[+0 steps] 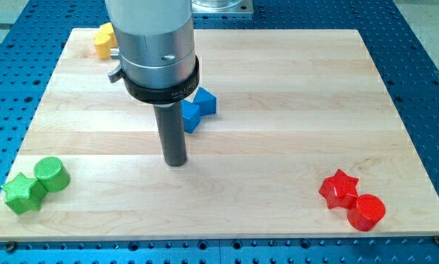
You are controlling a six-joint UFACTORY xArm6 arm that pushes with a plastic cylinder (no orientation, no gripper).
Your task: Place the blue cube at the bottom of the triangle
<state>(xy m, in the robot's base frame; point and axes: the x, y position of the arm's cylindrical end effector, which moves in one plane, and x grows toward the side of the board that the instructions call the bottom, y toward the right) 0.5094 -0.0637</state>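
Two blue blocks touch each other near the board's middle, one (205, 101) up and to the right, the other (191, 116) lower left and partly hidden behind my rod. I cannot tell which is the cube and which the triangle. My tip (175, 163) rests on the board just below and slightly left of the blue pair, apart from it.
A yellow block (103, 40) sits at the top left, partly hidden by the arm. A green star (23, 193) and a green cylinder (52, 174) sit at the bottom left. A red star (339, 188) and a red cylinder (366, 213) sit at the bottom right.
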